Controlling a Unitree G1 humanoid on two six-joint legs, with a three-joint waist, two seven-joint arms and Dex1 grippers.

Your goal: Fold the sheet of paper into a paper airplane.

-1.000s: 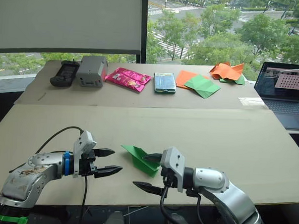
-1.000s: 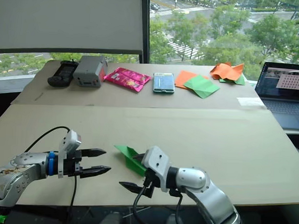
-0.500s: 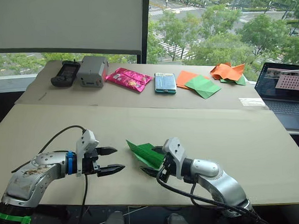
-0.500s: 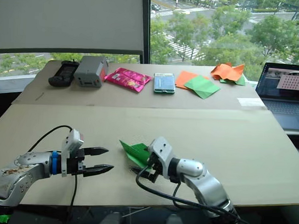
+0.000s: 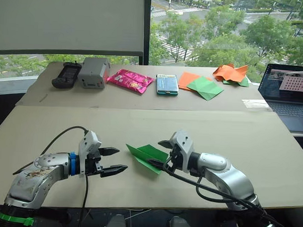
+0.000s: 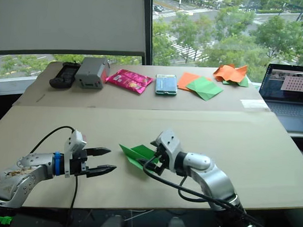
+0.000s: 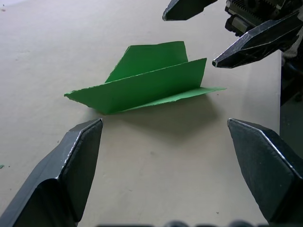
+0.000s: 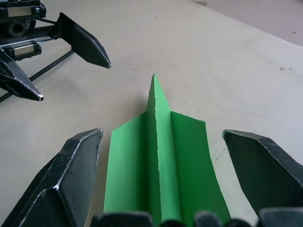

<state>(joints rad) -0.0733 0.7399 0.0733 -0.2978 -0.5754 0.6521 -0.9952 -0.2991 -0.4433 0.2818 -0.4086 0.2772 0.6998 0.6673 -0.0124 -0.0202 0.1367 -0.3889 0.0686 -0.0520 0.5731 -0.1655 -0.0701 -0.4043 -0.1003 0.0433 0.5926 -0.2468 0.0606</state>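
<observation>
Resting on the near tan table [image 5: 50,129], the paper airplane [image 5: 147,156] lies between the two grippers, nose toward the left gripper [image 5: 113,160], with its centre fin upright. The left gripper has its fingers spread and stands just beside the nose, apart from it. The right gripper [image 5: 160,155] has its fingers spread around the tail; contact cannot be determined. Farther back lie a pink packet [image 5: 130,80], an orange sheet [image 5: 187,79] and a laptop [image 5: 288,94].

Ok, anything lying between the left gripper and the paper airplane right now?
No. Between the left gripper and the paper airplane there is just bare table, as the left wrist view also shows.
</observation>
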